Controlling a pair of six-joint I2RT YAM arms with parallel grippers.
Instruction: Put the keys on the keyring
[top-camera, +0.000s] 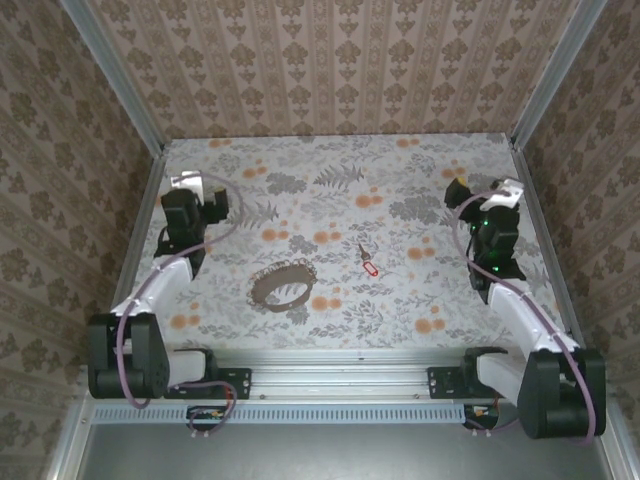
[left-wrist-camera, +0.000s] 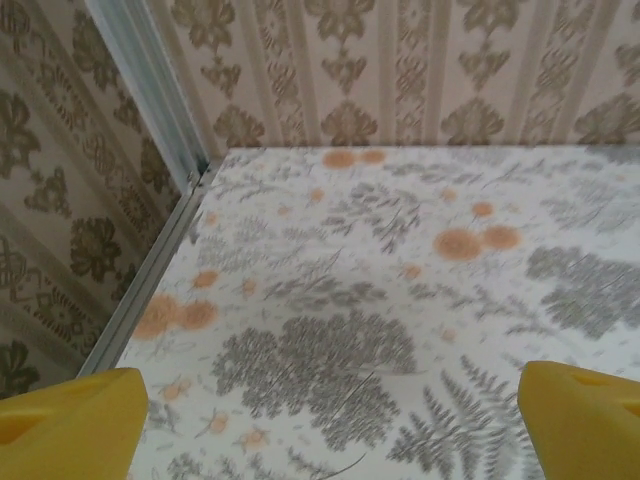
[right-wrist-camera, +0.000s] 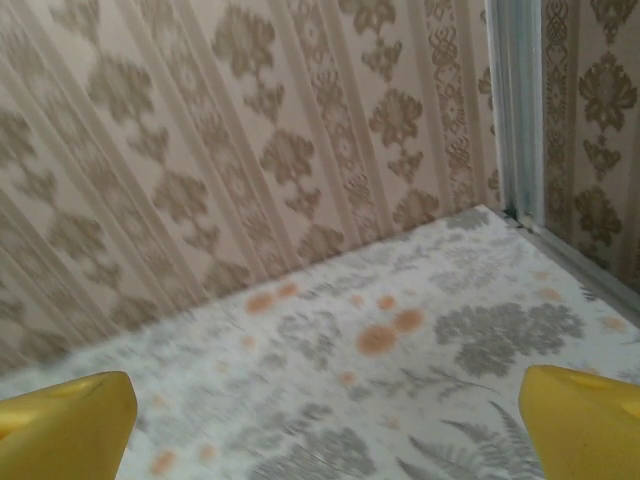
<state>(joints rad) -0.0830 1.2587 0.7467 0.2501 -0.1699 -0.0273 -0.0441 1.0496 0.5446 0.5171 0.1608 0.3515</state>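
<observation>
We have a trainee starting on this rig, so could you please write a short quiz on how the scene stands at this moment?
1. True or false: the key is already threaded on the keyring.
2. Choose one. The left claw is: A) open and empty; B) shut on the key; C) shut on the keyring.
3. Fill in: seen from above, the key lies on the table, apart from the keyring, on the keyring's ____ side.
Key: 1 false; 2 A; 3 right.
</observation>
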